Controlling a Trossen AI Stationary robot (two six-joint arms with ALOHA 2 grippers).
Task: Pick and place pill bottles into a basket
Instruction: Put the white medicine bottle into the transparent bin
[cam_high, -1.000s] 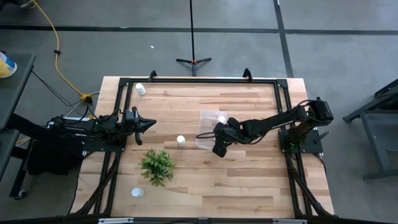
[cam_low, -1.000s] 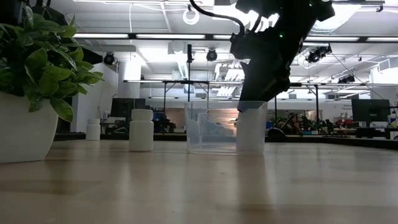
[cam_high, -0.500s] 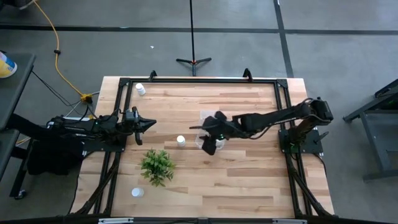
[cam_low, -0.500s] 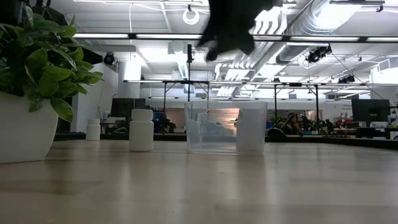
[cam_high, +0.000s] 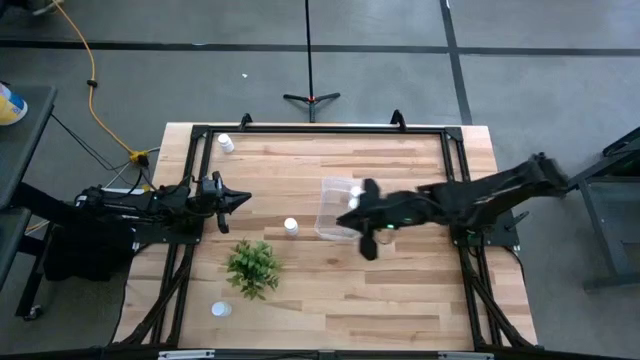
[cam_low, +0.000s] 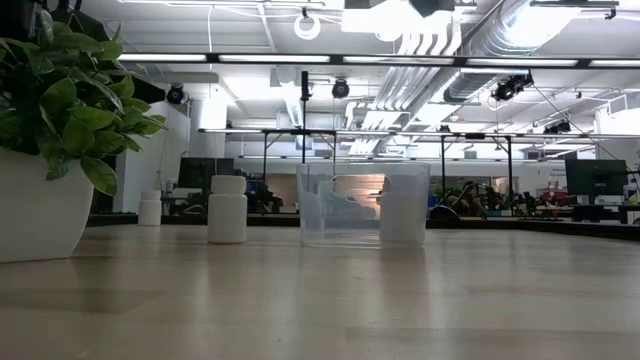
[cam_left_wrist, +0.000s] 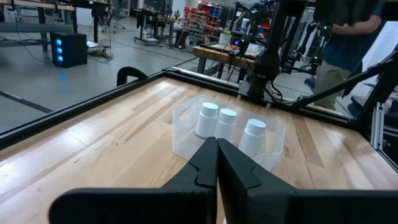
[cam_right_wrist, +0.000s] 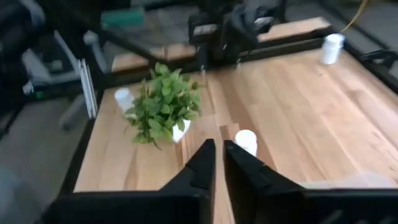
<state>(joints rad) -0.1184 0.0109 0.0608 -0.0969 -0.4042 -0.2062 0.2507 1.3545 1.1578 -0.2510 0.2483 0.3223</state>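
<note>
Right hand (cam_high: 352, 204) is up over the clear basket (cam_high: 330, 226), fingers together with nothing between them; in the right wrist view they sit nearly touching, no bottle there; left hand (cam_high: 240, 200) parked at the left bench edge, fingers together, empty

Basket sits mid-bench (cam_high: 400, 290); left wrist view shows three pill bottles in the basket (cam_left_wrist: 227, 126) standing upright side by side

Loose ones: one bottle (cam_high: 291, 226) just left of the basket, between it and the plant (cam_high: 252, 266); one at the far left corner (cam_high: 226, 143); one near the front left (cam_high: 220, 309), beyond the plant; so by my read about half done, three left to fetch

Handling, judged not seen: small rigid plastic, probably light and near empty, smooth round wall so slippery and easy to tip or roll if nudged off-centre; tall for their footprint; I'd grip across the body just under the cap, fingers square to the axis, come straight down; cap shoulder gives a stop if it slips; basket is light and clear-walled too, likely to slide if a bottle or finger knocks the rim

Nearest bottle is the obvious next pick; plant leaves sit near it, so approach from the basket side
</note>
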